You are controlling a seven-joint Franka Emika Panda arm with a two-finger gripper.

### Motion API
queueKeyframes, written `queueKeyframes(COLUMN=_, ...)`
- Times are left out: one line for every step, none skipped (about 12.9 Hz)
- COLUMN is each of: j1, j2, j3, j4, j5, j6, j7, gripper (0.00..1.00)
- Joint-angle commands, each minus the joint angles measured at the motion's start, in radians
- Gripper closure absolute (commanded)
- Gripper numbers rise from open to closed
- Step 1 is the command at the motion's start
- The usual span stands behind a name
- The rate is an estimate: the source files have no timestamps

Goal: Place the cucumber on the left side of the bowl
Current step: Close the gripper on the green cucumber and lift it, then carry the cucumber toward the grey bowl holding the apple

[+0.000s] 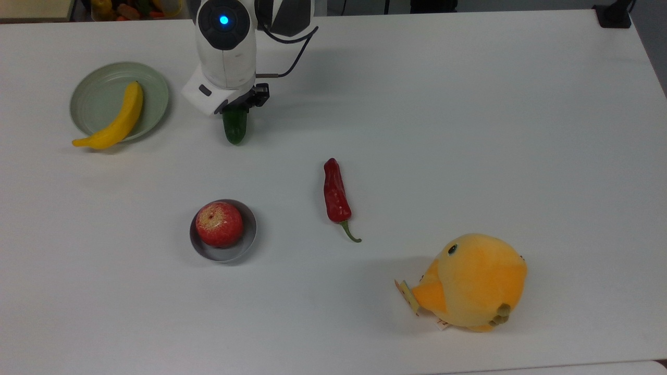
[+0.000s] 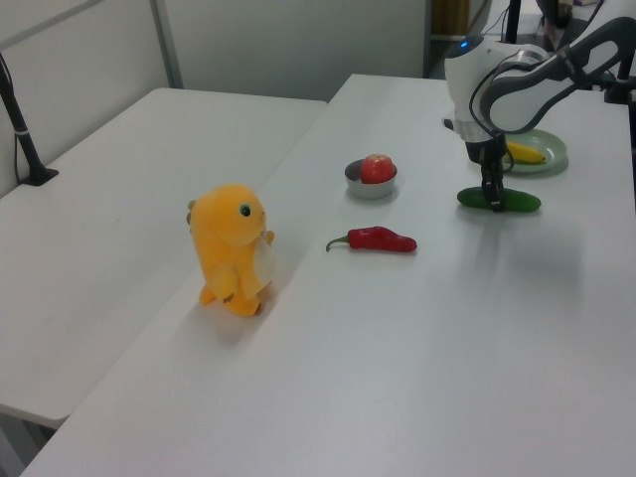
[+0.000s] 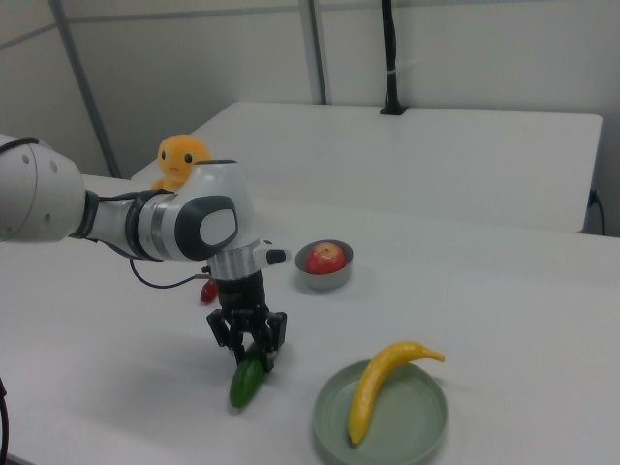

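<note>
The dark green cucumber (image 1: 235, 130) (image 2: 514, 202) (image 3: 245, 384) lies flat on the white table at the back, in the top view's left half. My gripper (image 1: 237, 108) (image 2: 489, 201) (image 3: 250, 356) points straight down over its middle, with a finger on each side, shut on it. The small grey bowl (image 1: 251, 234) (image 2: 369, 188) (image 3: 325, 282) sits nearer the top view's front, apart from the cucumber, and holds a red apple (image 1: 219, 224).
A red chili (image 1: 336, 195) lies to the top view's right of the bowl. A pale green plate (image 1: 96, 86) with a yellow banana (image 1: 117, 117) is at the top view's back left, close to the arm. An orange plush toy (image 1: 474, 281) stands at the front right.
</note>
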Motion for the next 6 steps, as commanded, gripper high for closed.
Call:
queueKeyframes(j1=0.005, j2=-0.008, j3=-0.003, j4=0.064, j5=0.002, j6=0.020, j7=-0.007, gripper=0.93)
queueKeyframes(j1=0.005, j2=-0.008, j3=-0.002, j4=0.095, j5=0.006, j6=0.020, j7=-0.005, gripper=0.93)
queueKeyframes(j1=0.005, j2=-0.007, j3=0.004, j4=0.133, j5=0.034, j6=0.024, j7=-0.007, gripper=0.92)
queueKeyframes(j1=0.005, j2=-0.002, j3=0.006, j4=0.182, j5=0.084, j6=0.027, j7=-0.008, gripper=0.92)
queueKeyframes(j1=0.005, j2=0.004, j3=0.012, j4=0.225, j5=0.121, j6=0.029, j7=-0.010, gripper=0.93)
queueKeyframes(j1=0.003, j2=0.007, j3=0.030, j4=0.254, j5=0.127, j6=0.030, j7=-0.010, gripper=0.92)
